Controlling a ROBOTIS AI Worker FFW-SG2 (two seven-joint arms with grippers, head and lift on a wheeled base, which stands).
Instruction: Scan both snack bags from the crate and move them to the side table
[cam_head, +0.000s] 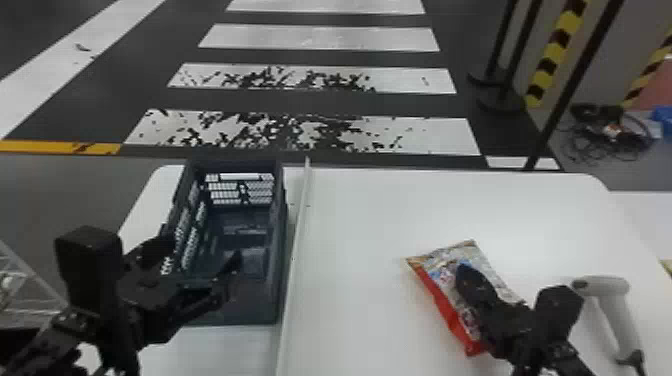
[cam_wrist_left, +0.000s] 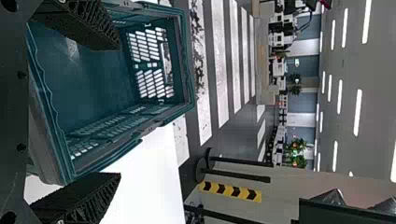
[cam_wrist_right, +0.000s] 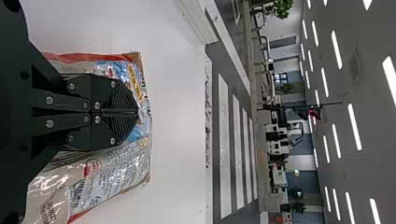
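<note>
The snack bag (cam_head: 440, 280) is lying on the table (cam_head: 360, 225), and the right claw (cam_wrist_right: 136, 112) is right over it, fingertips together. If we push down like that, we'll probably crush chips or just shove it along. Even with a proper pinch, that slick film could slip. The scanner (cam_head: 612, 305) is near enough that a sloppy swing might knock it. The left claw (cam_wrist_left: 116, 111) is spread wide at the crate (cam_head: 281, 225), so we could snag the rim too.
</note>
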